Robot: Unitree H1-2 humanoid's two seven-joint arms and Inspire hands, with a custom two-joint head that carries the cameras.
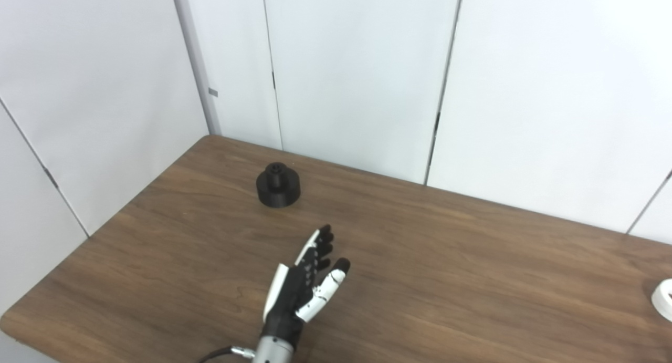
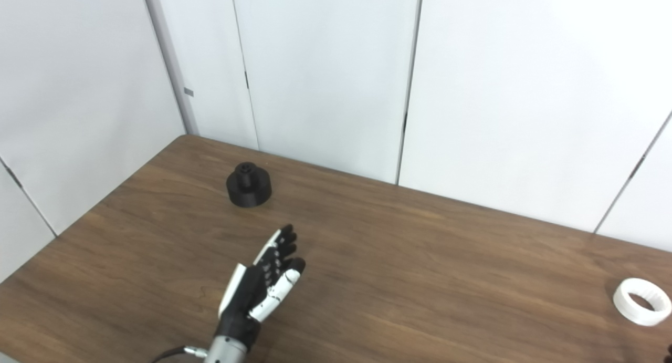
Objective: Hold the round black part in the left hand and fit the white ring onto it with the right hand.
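Our left hand point(image 1: 304, 284) reaches in over the worktop point(image 1: 446, 258) with its fingers point(image 1: 319, 245) extended and apart, palm turned sideways, thumb point(image 1: 328, 288) set off to the right; it grasps nothing. The black part point(image 1: 278, 185) stands upright on the worktop beyond the fingertips, apart from the hand and near the far left corner. It consists of a wide round base with a narrower boss on top. The white ring point(image 2: 641, 301) lies flat on the worktop at the far right edge, well apart from both the left hand and the black part. In the bottom right corner of the right eye view we see only a dark sliver, which may be our right hand; we cannot tell. White wall panels point(image 2: 325, 63) stand behind the worktop.
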